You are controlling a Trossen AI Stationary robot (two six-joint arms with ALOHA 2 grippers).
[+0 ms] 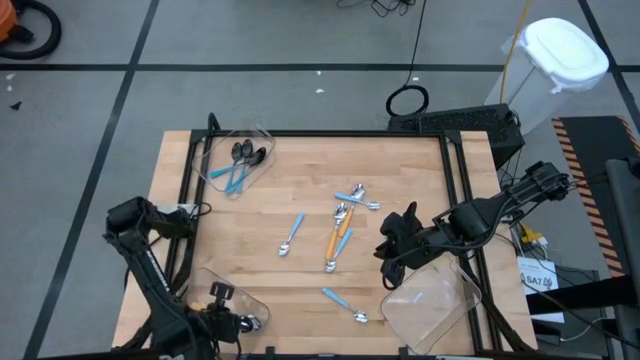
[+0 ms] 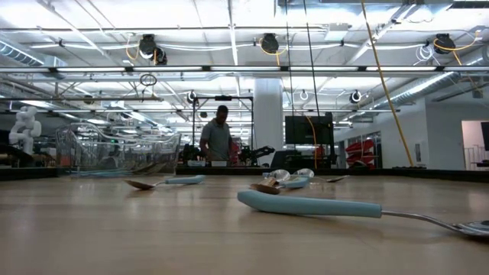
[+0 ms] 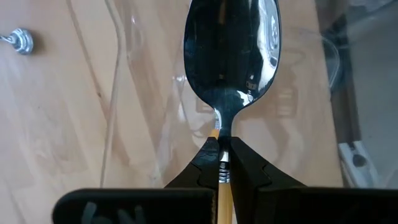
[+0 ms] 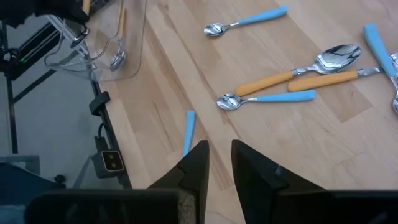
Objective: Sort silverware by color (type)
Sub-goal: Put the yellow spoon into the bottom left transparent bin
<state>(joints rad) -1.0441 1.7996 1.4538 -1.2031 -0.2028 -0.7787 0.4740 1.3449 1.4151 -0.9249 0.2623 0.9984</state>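
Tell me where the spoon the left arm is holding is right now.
The orange-handled spoon is pinched in the left gripper, over the clear bin at the table's near-left corner in the high view.

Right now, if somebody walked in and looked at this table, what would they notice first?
Probably the big shiny spoon with an orange handle, pinched in the left gripper over a clear bin at the table's near left corner. Next, the loose spoons with blue and orange handles scattered mid-table, with the right gripper hovering beside them. Another clear bin at the far left holds dark spoons.
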